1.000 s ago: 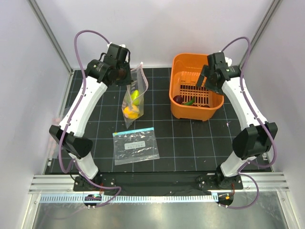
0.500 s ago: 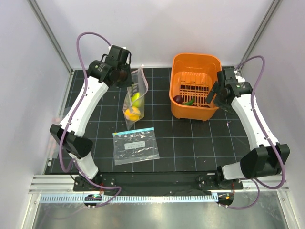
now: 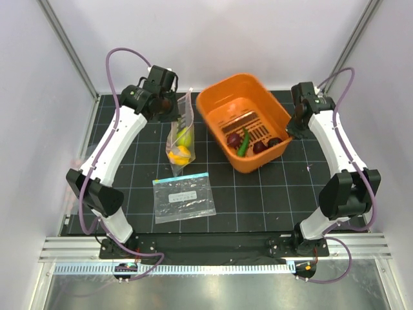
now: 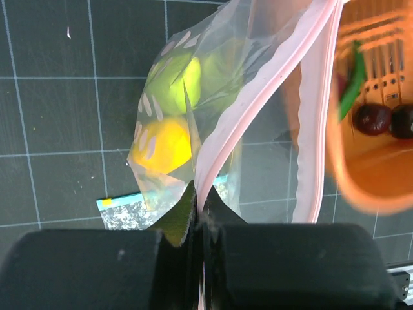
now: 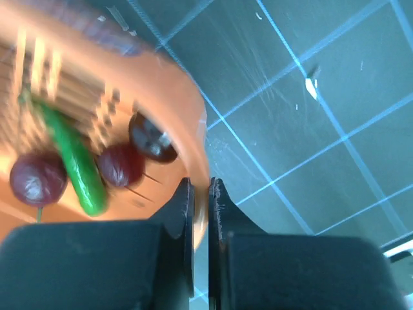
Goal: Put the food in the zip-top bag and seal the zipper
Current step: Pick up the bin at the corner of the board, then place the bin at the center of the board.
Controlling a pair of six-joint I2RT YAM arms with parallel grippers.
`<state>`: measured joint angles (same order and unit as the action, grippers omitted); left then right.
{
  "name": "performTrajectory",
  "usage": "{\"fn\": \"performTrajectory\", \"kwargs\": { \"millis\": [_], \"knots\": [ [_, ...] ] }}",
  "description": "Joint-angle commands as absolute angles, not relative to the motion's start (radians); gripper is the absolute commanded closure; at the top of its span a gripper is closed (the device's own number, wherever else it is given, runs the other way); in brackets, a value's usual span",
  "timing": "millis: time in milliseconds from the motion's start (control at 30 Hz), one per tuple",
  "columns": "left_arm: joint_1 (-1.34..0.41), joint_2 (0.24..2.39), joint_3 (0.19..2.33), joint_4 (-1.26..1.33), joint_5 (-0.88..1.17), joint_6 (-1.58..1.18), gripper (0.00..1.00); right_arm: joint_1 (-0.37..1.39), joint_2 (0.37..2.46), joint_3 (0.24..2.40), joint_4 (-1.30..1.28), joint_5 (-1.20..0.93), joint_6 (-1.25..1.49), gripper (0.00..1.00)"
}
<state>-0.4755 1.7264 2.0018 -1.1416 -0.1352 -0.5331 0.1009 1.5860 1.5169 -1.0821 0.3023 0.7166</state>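
While right gripper [image 5: 201, 187] was clamped on basket [image 5: 193, 145] rim: slip was feared, food [image 5: 119, 165] spilled beside fingers.
left gripper [image 4: 201, 210]: clamped on zip-top bag [image 4: 213, 77] edge.

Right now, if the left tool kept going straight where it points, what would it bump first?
The left tool pinches the zip-top bag, so it would push into that first, probably the yellow pepper inside, though depth is unclear.

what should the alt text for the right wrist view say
The right gripper is shut on the rim of a blurred orange basket. Inside lie a slim green chili and three dark maroon pieces; a black gridded mat fills the right side.
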Motion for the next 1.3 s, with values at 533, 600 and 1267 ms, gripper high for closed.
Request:
{"fn": "performTrajectory", "kwargs": {
  "millis": [533, 600, 1267],
  "knots": [
    [-0.472, 1.718, 2.077, -1.094, -0.143, -0.503, 0.98, 0.121, 1.536, 1.927, -1.468, 0.506, 0.311, 0.99],
    [-0.472, 1.72, 2.079, -1.094, -0.14, -0.505, 0.98, 0.121, 1.528, 1.884, -1.436, 0.477, 0.311, 0.99],
    [-0.472, 1.764, 2.085, -1.088, -0.112, -0.522, 0.98, 0.121, 1.238, 1.263, -1.094, 0.321, 0.463, 0.24]
  ]
}}
